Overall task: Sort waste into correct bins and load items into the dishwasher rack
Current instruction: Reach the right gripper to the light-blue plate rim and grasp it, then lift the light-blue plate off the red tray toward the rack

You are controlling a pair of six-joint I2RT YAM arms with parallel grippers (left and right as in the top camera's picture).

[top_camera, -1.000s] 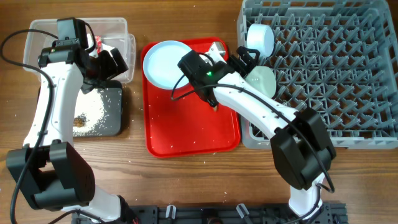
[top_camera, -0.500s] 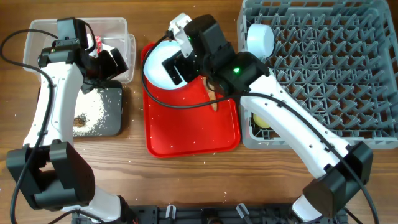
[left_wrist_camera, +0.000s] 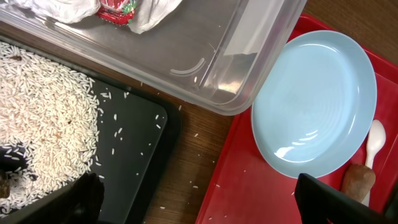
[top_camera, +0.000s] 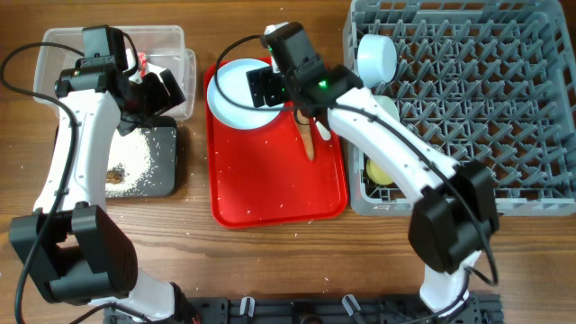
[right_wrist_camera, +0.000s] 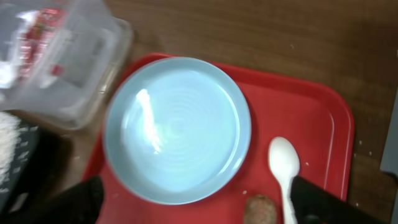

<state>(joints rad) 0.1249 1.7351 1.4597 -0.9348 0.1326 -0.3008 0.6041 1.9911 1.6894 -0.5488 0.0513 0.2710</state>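
The right tool (top_camera: 266,86) hangs over the pale blue plate (right_wrist_camera: 177,127), its fingers (right_wrist_camera: 65,202) spread apart and empty. The plate lies at the far left of the red tray (top_camera: 270,193), with the white spoon (right_wrist_camera: 284,163) and carrot-shaped piece (top_camera: 307,140) just to its right. The left tool (top_camera: 164,90), also apart and empty, hovers where the clear tub (left_wrist_camera: 186,37) meets the black tray (left_wrist_camera: 140,134).
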